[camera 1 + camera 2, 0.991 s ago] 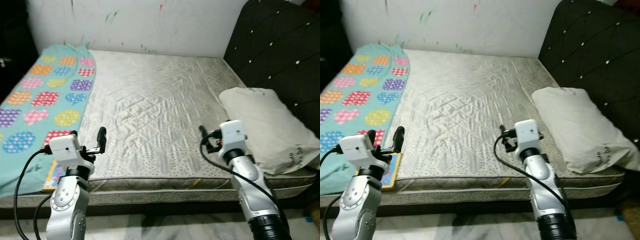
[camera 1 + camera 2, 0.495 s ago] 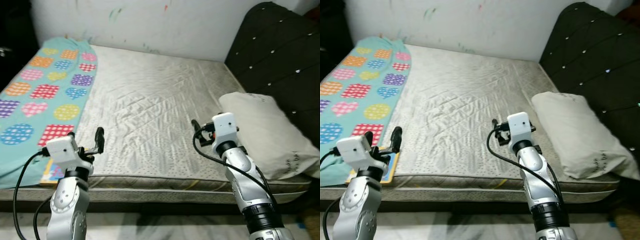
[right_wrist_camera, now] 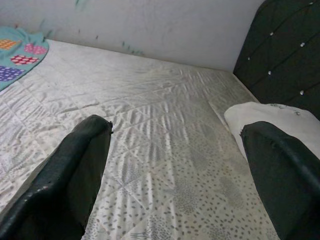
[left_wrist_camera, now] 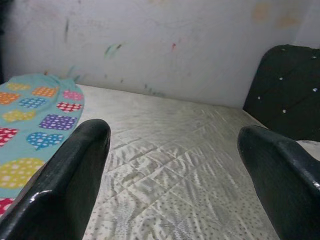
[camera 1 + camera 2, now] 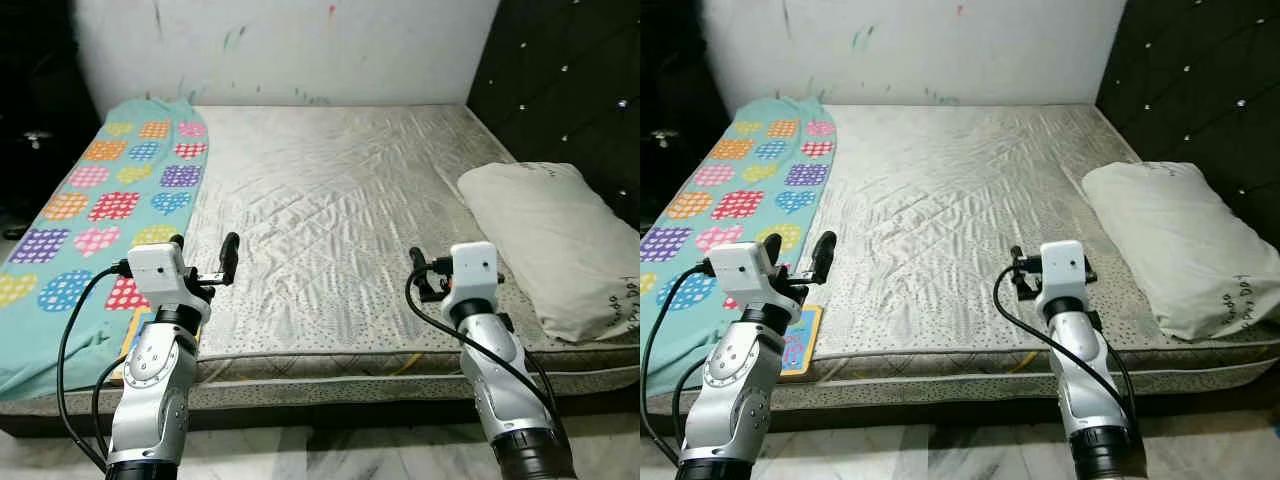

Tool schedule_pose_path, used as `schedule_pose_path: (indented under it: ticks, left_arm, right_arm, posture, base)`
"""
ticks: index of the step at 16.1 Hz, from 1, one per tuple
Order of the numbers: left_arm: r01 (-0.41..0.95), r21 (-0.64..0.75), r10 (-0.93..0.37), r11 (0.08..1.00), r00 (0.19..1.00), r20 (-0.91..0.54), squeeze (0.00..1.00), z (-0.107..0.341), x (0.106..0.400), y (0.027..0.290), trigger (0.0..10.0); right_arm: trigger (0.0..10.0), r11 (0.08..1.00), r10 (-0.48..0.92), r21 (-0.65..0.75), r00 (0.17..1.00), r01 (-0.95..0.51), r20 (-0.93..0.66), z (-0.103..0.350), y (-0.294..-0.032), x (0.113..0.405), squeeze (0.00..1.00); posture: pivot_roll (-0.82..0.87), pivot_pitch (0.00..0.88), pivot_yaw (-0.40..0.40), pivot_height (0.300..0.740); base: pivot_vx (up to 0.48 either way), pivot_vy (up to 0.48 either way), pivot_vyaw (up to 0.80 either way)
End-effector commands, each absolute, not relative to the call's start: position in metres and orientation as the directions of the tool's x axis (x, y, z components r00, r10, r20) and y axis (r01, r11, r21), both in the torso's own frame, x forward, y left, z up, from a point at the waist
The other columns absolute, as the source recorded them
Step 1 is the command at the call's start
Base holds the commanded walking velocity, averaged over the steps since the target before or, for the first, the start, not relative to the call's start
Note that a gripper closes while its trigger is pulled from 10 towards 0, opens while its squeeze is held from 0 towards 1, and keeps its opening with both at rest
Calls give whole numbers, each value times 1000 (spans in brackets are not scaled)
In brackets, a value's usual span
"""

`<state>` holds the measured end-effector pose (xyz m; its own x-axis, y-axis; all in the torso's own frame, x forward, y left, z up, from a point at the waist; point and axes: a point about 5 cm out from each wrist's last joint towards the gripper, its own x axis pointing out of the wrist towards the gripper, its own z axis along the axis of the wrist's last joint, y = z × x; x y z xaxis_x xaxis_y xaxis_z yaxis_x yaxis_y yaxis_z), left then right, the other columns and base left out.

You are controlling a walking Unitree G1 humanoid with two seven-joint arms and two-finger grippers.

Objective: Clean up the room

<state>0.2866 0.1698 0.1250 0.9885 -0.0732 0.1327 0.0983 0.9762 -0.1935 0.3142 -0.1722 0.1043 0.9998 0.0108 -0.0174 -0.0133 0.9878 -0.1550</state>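
While pillow (image 5: 545, 235) lies beyond right claw (image 5: 417, 272), apart

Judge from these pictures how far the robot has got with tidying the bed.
Done: nothing visibly yet. The pillow lies skewed at the bed's right edge, the patterned blanket sprawls along the left side, and a book sits at the mattress corner. In hand: nothing; the left gripper and right gripper hover open above the near edge. Left: likely straightening pillow, folding blanket, removing book.
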Motion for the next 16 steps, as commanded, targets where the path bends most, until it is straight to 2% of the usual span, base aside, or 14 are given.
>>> schedule_pose_path:
  ticks: [1,5,12,16]
  left_arm:
    - [110,-190,-88,976,989,121,0,123,286,169,10000]
    - [107,-189,-85,976,989,117,0,120,280,173,10000]
    - [62,-187,-48,980,996,77,0,110,260,184,10000]
    - [69,-189,-53,980,995,84,0,113,263,181,10000]
  right_arm:
    - [10000,989,5,-145,1000,-1,24,113,-172,314,0]
    - [10000,989,20,-150,1000,-17,18,110,-169,311,0]
    - [10000,987,6,-164,1000,-5,4,105,-183,288,0]
    - [10000,984,23,-178,1000,-22,6,109,-182,291,0]
  posture:
    - [-65,0,7,740]
    - [-54,0,-3,740]
    - [-60,0,-11,740]
    - [-63,0,-26,740]
  base:
    - [0,0,0]
    - [0,0,0]
    - [0,0,0]
    - [65,0,0]
